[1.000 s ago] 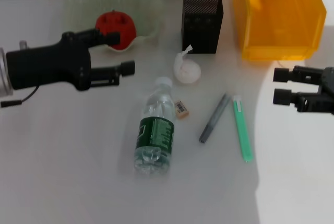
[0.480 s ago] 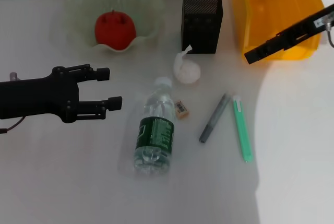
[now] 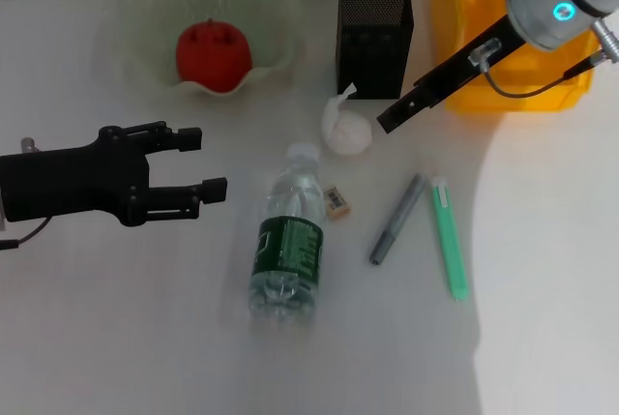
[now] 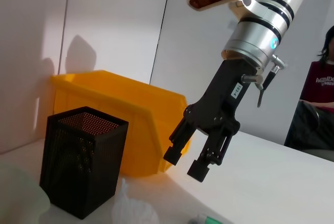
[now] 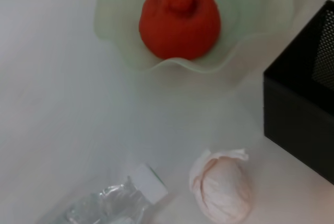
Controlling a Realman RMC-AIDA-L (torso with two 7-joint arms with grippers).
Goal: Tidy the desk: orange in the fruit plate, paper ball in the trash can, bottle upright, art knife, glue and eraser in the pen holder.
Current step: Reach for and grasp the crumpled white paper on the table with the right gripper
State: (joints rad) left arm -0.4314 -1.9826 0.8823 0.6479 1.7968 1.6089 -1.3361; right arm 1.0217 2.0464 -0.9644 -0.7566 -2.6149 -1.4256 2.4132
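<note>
Right gripper [image 3: 391, 119], fingers open, hangs just beside the paper ball [image 3: 346, 130], nearer than the open left gripper [image 3: 198, 163]

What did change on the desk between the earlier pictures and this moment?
The left gripper drew back from the fruit plate toward the robot, open and empty. The right gripper swung from the desk's right side to just right of the paper ball, jaws open. The objects stayed put.

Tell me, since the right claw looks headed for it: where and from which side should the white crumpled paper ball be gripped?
Grip the white crumpled paper ball across its round body, coming from above; its twisted tip looks too flimsy. The open right claw hangs just beside it; the black mesh pen holder crowds its far side.
</note>
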